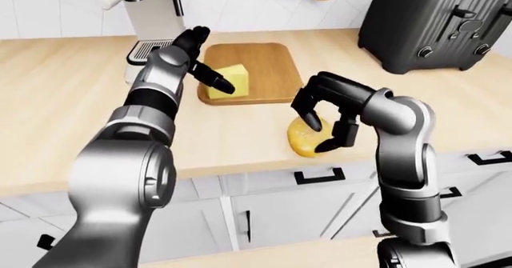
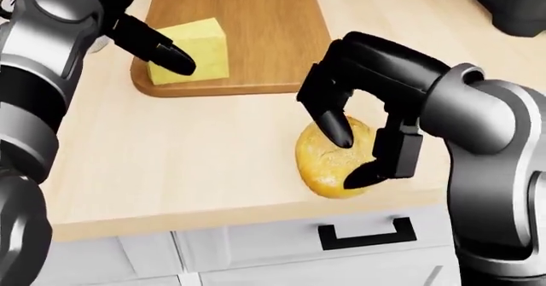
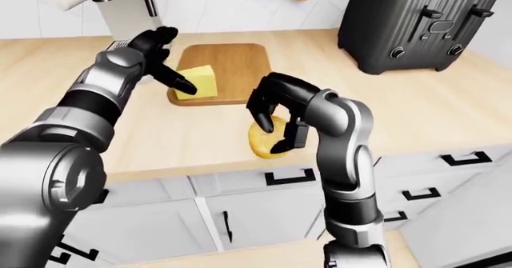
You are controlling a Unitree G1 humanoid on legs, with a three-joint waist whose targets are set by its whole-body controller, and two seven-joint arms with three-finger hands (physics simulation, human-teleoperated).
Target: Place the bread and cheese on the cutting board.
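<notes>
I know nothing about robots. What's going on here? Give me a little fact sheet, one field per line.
Setting: wooden kitchen counter with a black toaster
Cutting board: lies on the counter, above the bread in the head view
Cheese: yellow wedge, already on the board's left part
Bread: round roll on the counter near its edge, off the board
Left hand: open, fingers against the cheese
Right hand: fingers curled over the bread, not clearly gripping
Left to do: bread onto the board
</notes>
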